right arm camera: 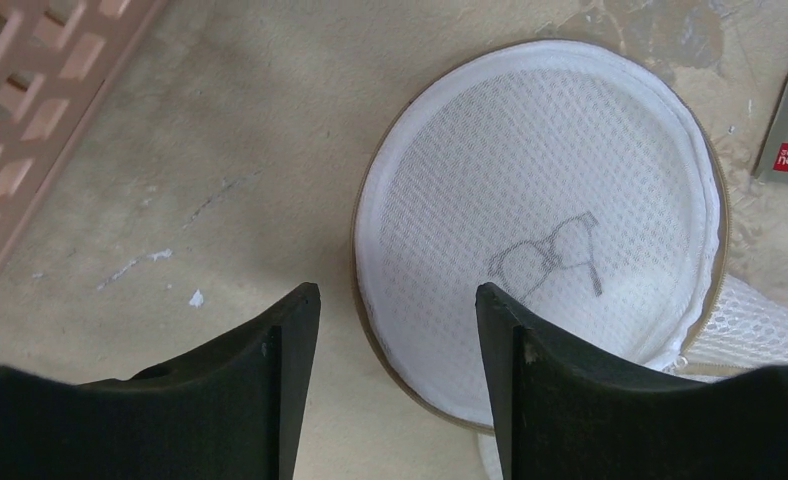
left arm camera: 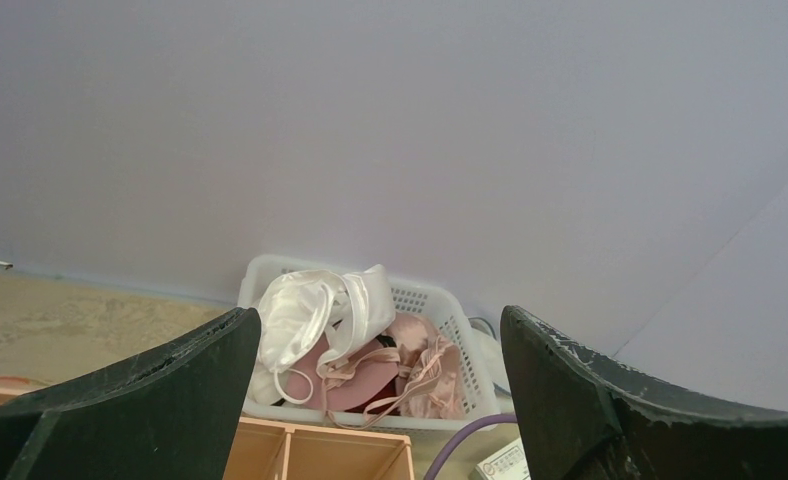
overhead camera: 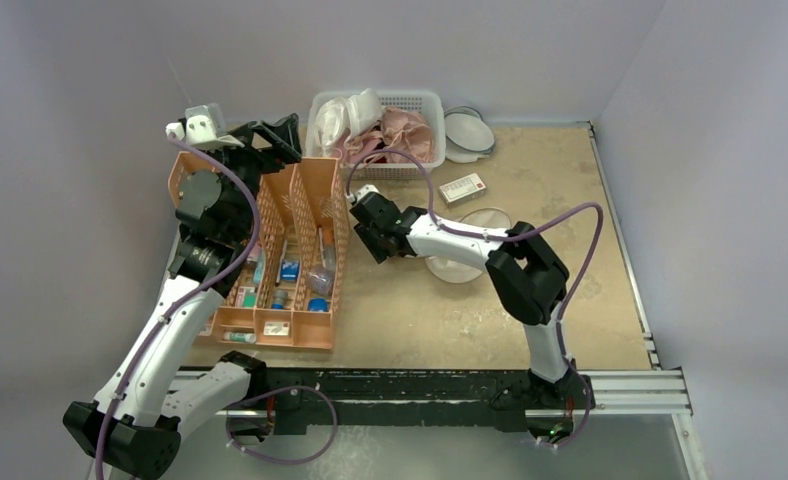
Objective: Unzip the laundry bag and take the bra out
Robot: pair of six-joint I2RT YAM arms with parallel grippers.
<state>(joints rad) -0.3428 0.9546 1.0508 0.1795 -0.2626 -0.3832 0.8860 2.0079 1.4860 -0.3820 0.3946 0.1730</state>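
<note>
Hovering above the worktop (right arm camera: 200, 150), I am holding my right fingers (right arm camera: 270, 380) parted and gripping nothing. Through the gap between them I am seeing bare surface and the near arc of the laundry bag (right arm camera: 540, 170). The bag is lying ahead of my tips and off toward my right finger, flat face up, with its glasses mark (right arm camera: 550, 262) showing just beyond that finger's tip. Being round, it is offering no long axis; what is counting is the rim, which is curving across the gap from ahead-left to under my right finger. A second mesh half (right arm camera: 770, 320) is peeking out past the right finger, touching the flat half, so I am judging the case to be lying open already, and I am seeing nothing pink on it. My left fingers (left arm camera: 170, 395) are standing wide apart, empty, raised and aiming at the white basket (left arm camera: 422, 302) ahead of them. In it the bra (left arm camera: 428, 365), as I am taking the pale pink lacy piece to be, is resting beside darker rose cups (left arm camera: 355, 388), slightly toward my right finger. So my right fingers are sitting nearer the bag and my left nearer the basket.
</note>
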